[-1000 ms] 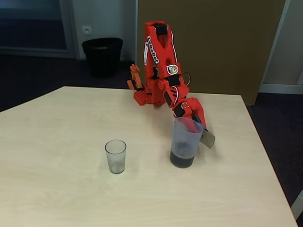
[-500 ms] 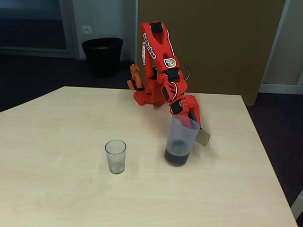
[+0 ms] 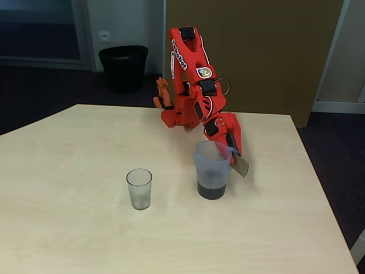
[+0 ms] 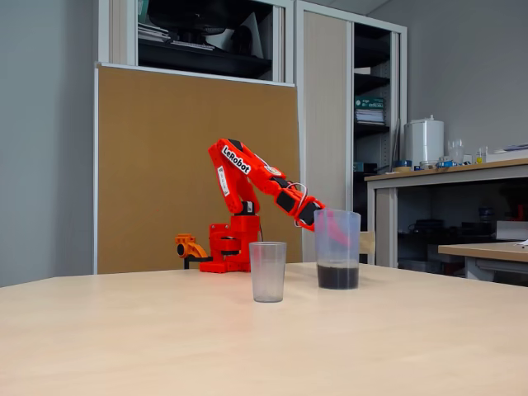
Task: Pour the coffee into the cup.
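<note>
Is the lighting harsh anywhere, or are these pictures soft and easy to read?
Soft, in both fixed views: the cup and the jug cast only faint shadows on the table, with no glare; in a fixed view the shelves behind are dim.

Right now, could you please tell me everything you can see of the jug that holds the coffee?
The jug is translucent, greyish plastic, tapered toward its base, taller than the empty cup to its left in both fixed views. Dark coffee fills only its bottom part. It stands upright, seemingly on the table, with its flat handle pointing right. The red gripper reaches it at the handle side; its fingers' hold is unclear.
</note>
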{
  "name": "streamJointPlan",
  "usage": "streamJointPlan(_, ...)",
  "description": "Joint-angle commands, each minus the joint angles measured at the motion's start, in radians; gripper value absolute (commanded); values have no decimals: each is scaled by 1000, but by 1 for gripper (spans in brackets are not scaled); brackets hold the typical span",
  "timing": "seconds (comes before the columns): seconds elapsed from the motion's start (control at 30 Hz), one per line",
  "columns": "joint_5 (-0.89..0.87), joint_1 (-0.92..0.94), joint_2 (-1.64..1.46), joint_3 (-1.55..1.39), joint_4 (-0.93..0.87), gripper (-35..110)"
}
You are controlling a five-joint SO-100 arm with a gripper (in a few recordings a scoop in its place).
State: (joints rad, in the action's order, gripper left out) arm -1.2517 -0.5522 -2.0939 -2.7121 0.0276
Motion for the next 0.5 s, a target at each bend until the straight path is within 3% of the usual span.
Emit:
streamJointPlan(0.0, -5, -5, -49, 69, -20, 0)
streamJointPlan(0.47, 21, 15, -77, 265, -264, 0)
